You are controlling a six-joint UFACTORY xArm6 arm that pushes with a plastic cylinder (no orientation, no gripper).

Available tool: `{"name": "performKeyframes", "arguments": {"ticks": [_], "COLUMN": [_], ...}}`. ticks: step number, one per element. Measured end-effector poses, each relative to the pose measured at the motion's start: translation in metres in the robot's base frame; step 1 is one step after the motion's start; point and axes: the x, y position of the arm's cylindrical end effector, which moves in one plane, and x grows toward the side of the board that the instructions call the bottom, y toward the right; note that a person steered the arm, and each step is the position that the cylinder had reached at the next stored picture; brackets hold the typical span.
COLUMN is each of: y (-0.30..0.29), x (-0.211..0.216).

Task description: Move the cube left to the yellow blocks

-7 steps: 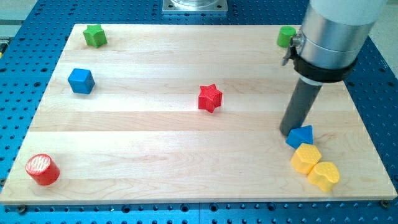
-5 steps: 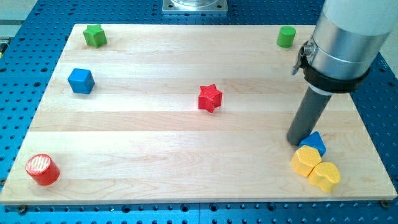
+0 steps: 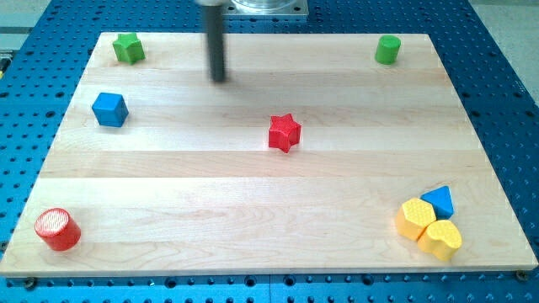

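Blue cube (image 3: pixel 109 109) sitting untouched near the desk's left edge, far from the yellow blocks (image 3: pixel 429 228) at the bottom-right corner, my tip (image 3: pixel 219 79) bare near the top edge, carrying nothing, next needing to get behind the cube's left face.

Found my tip (image 3: pixel 219 80) near the view's top, right of the green star (image 3: pixel 129 48), up-right of the blue cube (image 3: pixel 109 109), apart from both. Saw the red star (image 3: pixel 285 133) mid-board, yellow blocks (image 3: pixel 415 218) touching at bottom right
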Motion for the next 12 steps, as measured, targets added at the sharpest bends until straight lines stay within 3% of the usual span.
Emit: {"name": "performKeyframes", "arguments": {"ticks": [1, 2, 3, 4, 6, 9, 12], "y": [-0.110, -0.138, -0.099, -0.064, -0.115, 0.034, 0.100], "x": [0.021, 0.082, 0.123, 0.114, 0.082, 0.069, 0.069]}}
